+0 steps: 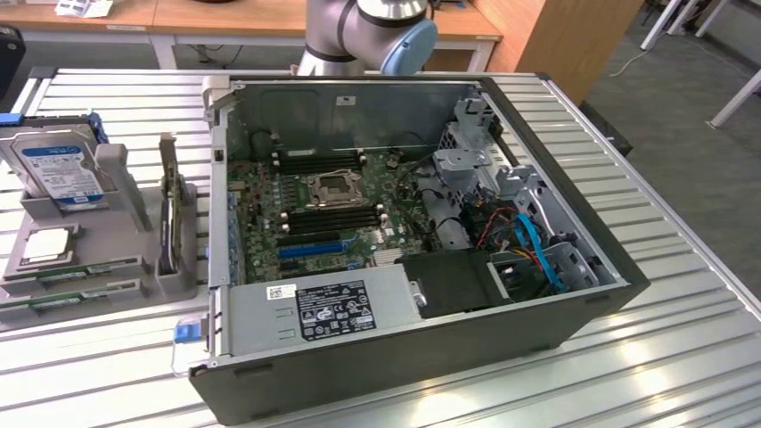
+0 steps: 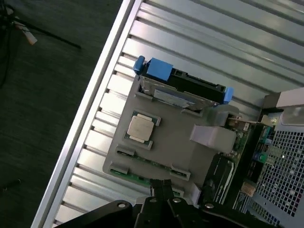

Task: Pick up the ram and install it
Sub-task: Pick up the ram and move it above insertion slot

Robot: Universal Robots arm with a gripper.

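Wrist view puts your gripper (image 2: 161, 185) with its black fingers pressed together and nothing between them, hovering over the outer edge of the grey parts tray (image 2: 183, 142). Just beyond the tips lies the ram (image 2: 135, 178), a thin green stick seated lengthwise in a tray slot. A second ram stick (image 2: 154, 164) sits beside it, on the side of the processor chip (image 2: 141, 128). The hard drive (image 2: 183, 88) in its blue caddy stands at the tray's far end.

You are at the approach, with the pick not yet made. To do it well, I judge you should spread the fingers before descending. Square them across the stick's thin faces, pinch near mid-length away from the tray's end holders, and keep clear of the neighbouring stick.

From the exterior view, the open computer case (image 1: 559, 294) sits just beside the tray. The black memory slots (image 1: 333, 214) on its motherboard (image 1: 256, 214) look unfilled.
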